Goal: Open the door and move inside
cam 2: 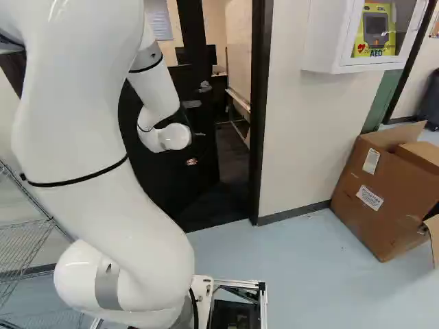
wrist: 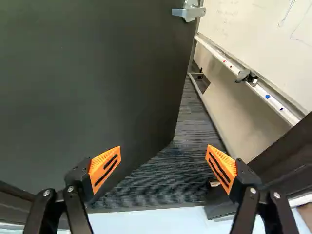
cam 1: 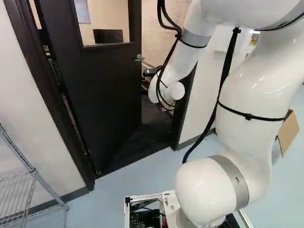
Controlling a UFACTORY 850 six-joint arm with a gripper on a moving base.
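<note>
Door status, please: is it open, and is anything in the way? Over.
Gripper open, holding nothing. Door partly open, swung away from the arm. Its panel covers much of the doorway. Over.

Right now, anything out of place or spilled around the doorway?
Only the cardboard box, flaps splayed open, on the floor right of the door frame in the right base view; looks half-unpacked. No spill visible.

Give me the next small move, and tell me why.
Probably ease the open black two-finger gripper forward into the flat dark door to push it wider. The door stands ajar, angled into the room beyond, its silver lever handle clear of the dark door frame, but the gap looks tight for the base.
</note>
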